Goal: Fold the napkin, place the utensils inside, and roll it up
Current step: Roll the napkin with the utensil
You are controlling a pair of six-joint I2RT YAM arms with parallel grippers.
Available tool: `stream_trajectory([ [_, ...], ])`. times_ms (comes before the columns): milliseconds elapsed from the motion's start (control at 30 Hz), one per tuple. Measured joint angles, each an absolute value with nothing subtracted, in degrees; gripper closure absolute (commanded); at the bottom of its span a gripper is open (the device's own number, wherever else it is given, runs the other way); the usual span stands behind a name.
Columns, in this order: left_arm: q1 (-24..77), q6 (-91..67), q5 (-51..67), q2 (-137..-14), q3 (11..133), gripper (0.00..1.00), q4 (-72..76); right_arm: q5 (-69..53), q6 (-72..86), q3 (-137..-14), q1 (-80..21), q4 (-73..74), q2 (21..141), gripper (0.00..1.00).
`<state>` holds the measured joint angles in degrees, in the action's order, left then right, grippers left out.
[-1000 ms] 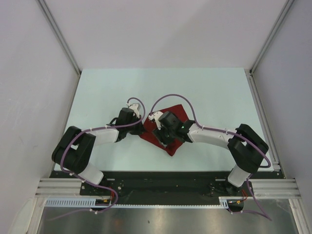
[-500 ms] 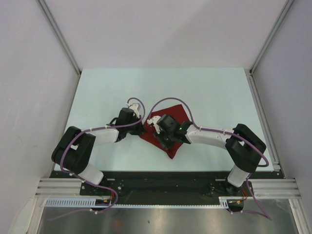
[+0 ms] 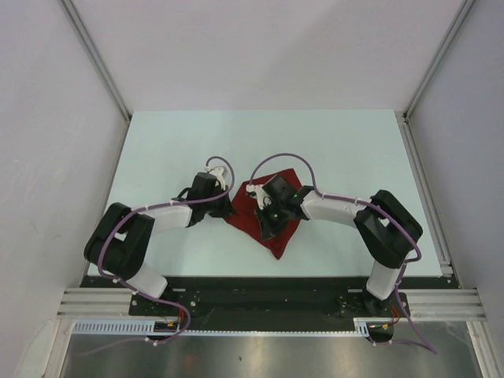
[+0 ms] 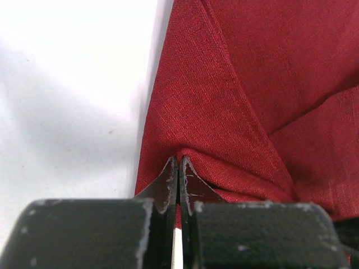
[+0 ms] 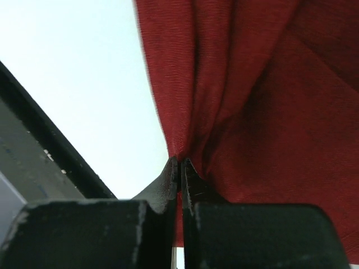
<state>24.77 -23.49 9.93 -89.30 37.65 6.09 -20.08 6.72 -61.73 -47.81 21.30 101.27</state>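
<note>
I am working over a pale, matte table (image 3: 157,150), near white with a faint green tint. From the overhead camera I see grey panels closing it in at 9, 12 and 3 o'clock, and a black mounting strip (image 3: 260,287) runs along its 6 o'clock edge. Lying on it I see the dark red napkin (image 3: 276,236), a little toward 6 o'clock from the table's centre. It sits like a diamond, one corner pointing to 6 o'clock and another toward 1 o'clock. The cloth is folded over itself in creased, overlapping layers.
</note>
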Motion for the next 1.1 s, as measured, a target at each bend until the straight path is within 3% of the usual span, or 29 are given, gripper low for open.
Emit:
stream_trajectory([
  [167, 24.2, -23.5, 10.8, -90.1, 38.3, 1.00, 5.8, -26.6, 7.6, -61.8, -42.3, 20.5, 104.1, 0.98],
  [233, 24.0, -23.5, 11.0, -90.5, 38.6, 1.00, 5.8, -29.0, 8.0, -61.8, -40.9, 20.1, 104.9, 0.89],
  [267, 24.0, -23.5, 11.1, -90.7, 38.8, 1.00, 5.7, -29.4, 8.0, -61.8, -40.7, 20.1, 104.8, 0.79],
  [333, 23.9, -23.5, 11.4, -91.2, 39.3, 1.00, 5.5, -30.1, 7.8, -61.8, -40.6, 20.1, 104.4, 0.68],
  [367, 23.8, -23.5, 11.4, -91.3, 39.4, 1.00, 5.4, -30.2, 7.7, -61.8, -40.6, 20.2, 104.2, 0.56],
  [533, 23.7, -23.5, 11.8, -91.7, 39.8, 1.00, 5.1, -28.2, 5.6, -61.6, -41.6, 21.4, 98.2, 0.37],
  [867, 23.3, -23.5, 12.5, -91.9, 40.0, 1.00, 4.9, -11.0, 3.8, -58.9, -53.8, 23.3, 91.7, 0.32],
  [1100, 23.2, -23.5, 12.7, -92.0, 40.2, 1.00, 4.7, -2.5, 4.0, -56.9, -56.7, 25.5, 91.7, 0.32],
])
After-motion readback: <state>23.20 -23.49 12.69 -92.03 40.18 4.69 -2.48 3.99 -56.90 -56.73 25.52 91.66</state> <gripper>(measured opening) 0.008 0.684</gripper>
